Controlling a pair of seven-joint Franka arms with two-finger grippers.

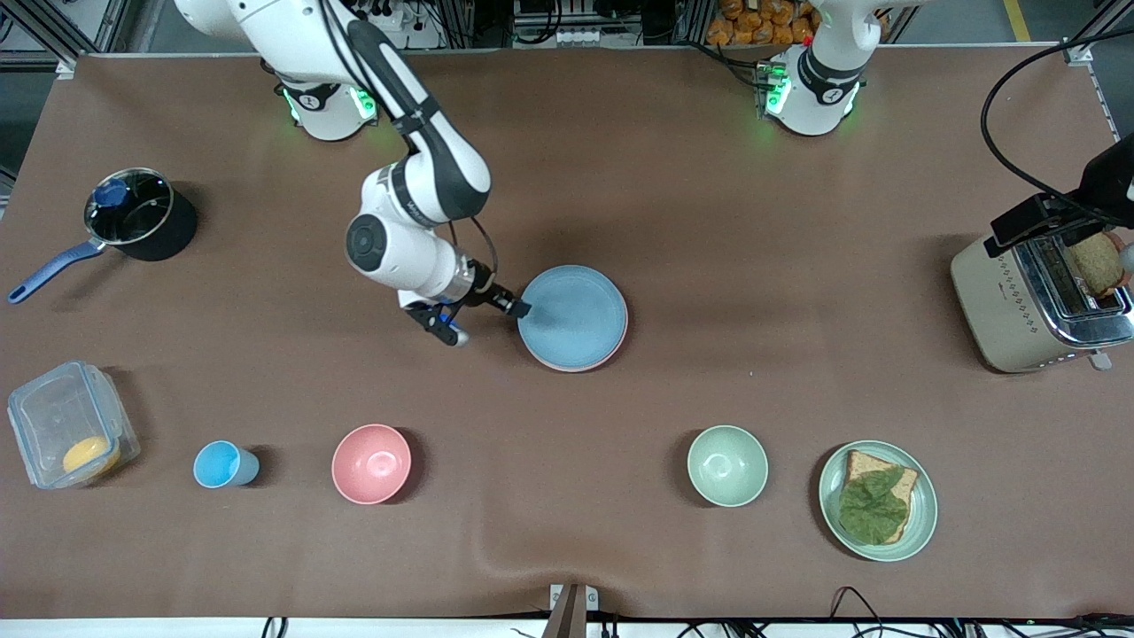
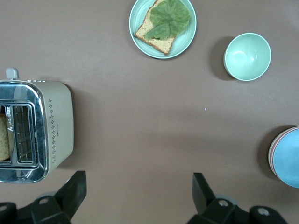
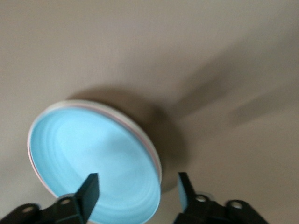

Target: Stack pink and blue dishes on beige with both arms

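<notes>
One stack of three plates at table centre: blue plate [image 1: 574, 315] on top, pink plate [image 1: 611, 353] rim beneath, beige plate [image 3: 42, 116] edge lowest. Two bowls, pink bowl [image 1: 372, 463] and green bowl [image 1: 727, 465]; one blue cup [image 1: 224, 464]. Right gripper [image 1: 521, 309] angled low at stack's rim, fingers spread, holding nothing. Left gripper [image 2: 140, 189] over table near toaster [image 1: 1038, 303], fingers wide apart, empty.

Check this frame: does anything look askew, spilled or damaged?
Nothing stands out. The blue plate sits squarely on the pink plate, with the open right tool at its rim. The open left tool is near the toaster.
</notes>
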